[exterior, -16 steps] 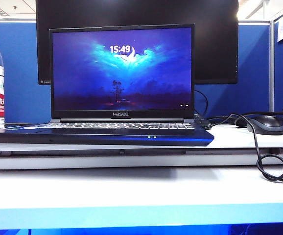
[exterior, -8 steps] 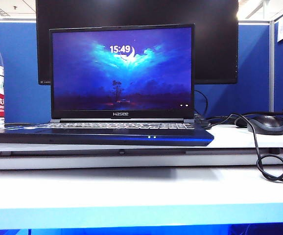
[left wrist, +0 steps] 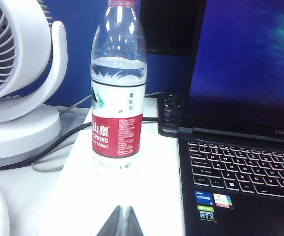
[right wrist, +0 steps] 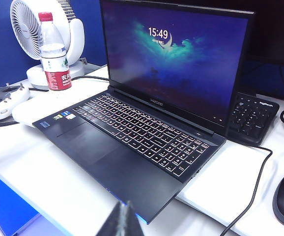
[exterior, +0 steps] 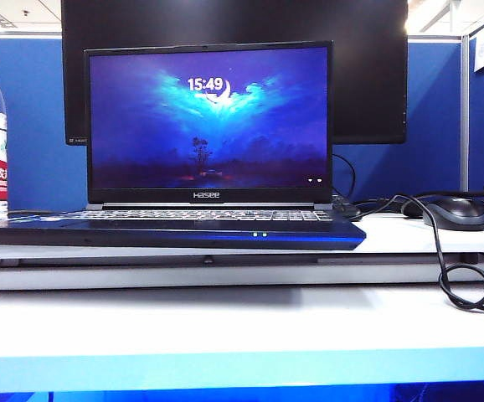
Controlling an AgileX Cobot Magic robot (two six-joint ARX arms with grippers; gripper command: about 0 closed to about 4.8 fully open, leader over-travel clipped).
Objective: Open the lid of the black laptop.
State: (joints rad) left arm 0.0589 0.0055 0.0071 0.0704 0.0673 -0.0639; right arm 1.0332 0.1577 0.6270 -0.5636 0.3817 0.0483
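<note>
The black laptop (exterior: 171, 230) sits on the white desk with its lid (exterior: 208, 121) standing upright, the lit screen showing 15:49 and the "Hasee" logo. The right wrist view shows the laptop (right wrist: 132, 142) whole, with the lid (right wrist: 174, 59) raised and the keys backlit. My right gripper (right wrist: 123, 209) is shut with nothing in it, off the laptop's front corner and apart from it. My left gripper (left wrist: 123, 211) is shut and empty, over the desk beside the laptop (left wrist: 240, 182), in front of a water bottle. Neither gripper shows in the exterior view.
A water bottle (left wrist: 117, 93) and a white fan (left wrist: 19, 83) stand left of the laptop. A large black monitor (exterior: 368, 75) rises behind it. A black keyboard (right wrist: 252, 118), a mouse (exterior: 455, 212) and cables (exterior: 464, 285) lie to the right.
</note>
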